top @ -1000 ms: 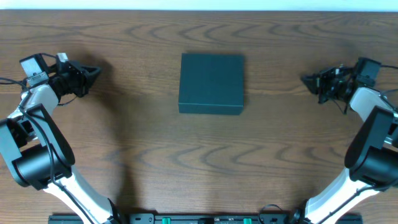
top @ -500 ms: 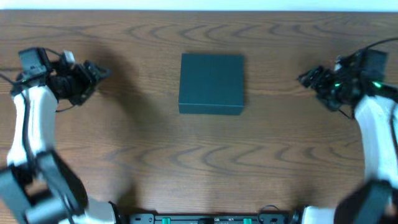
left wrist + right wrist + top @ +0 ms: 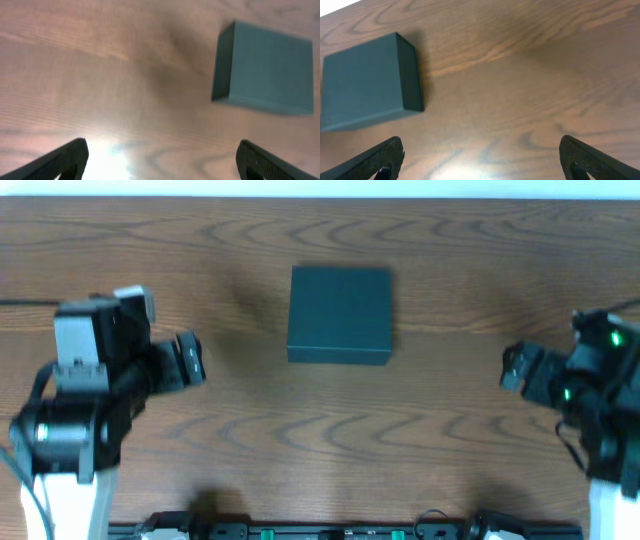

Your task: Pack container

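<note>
I see the container (image 3: 340, 314) lying flat on the wooden table (image 3: 300, 440). Its lid looks closed.

My left gripper (image 3: 190, 360) is off to the left of the container. It is well apart from the container and a bit nearer to me. Its fingers (image 3: 65, 157) are spread wide, with nothing between them. In the left wrist view, the container sits up and to the right.

My right gripper (image 3: 512, 368) is off to the right of the container, also well apart and a bit nearer to me. Its fingers (image 3: 375, 162) are spread wide too and hold nothing. In the right wrist view, the container sits up and to the left.

Neither gripper touches the container.
</note>
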You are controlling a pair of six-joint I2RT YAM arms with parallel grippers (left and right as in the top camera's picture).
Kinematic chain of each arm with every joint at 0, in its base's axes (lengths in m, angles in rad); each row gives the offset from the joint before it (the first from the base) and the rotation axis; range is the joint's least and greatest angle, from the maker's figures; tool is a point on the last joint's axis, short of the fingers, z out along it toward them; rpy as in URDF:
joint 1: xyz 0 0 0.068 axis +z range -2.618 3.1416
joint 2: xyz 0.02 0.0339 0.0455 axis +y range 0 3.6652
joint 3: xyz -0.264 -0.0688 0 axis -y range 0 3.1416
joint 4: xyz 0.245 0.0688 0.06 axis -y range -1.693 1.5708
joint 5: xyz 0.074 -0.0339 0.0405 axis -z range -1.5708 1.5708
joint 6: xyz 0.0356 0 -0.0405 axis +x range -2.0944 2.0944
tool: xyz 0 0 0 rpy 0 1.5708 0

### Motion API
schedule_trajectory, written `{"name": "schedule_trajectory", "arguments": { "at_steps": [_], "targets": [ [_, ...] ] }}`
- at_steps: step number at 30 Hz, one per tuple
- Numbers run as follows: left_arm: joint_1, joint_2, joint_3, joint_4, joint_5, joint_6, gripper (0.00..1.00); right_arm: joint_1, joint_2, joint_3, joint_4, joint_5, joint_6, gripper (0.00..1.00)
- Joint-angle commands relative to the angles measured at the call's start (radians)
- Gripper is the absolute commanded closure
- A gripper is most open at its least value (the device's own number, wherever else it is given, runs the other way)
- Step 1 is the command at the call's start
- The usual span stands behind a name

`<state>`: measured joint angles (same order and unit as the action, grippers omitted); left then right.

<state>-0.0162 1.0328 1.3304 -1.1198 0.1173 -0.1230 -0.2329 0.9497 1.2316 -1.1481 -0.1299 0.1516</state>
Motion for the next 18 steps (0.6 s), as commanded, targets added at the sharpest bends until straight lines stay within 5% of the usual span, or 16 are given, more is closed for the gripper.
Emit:
{"name": "schedule_trajectory", "arguments": {
  "at_steps": [1,7,18],
  "targets": [
    [-0.052,-0.055,0.002,-0.062,-0.074,-0.008,0.05,0.024,-0.072,0.000,-0.049,0.025,-0.050,0.01],
    [-0.132,-0.169,-0.005,-0.183,-0.109,-0.104,0.04,0.025,-0.171,-0.001,-0.222,-0.011,-0.075,0.04],
    [-0.164,-0.408,-0.046,-0.292,-0.034,-0.056,0.05,0.025,-0.440,-0.001,-0.338,-0.140,-0.126,0.04]
  ]
}}
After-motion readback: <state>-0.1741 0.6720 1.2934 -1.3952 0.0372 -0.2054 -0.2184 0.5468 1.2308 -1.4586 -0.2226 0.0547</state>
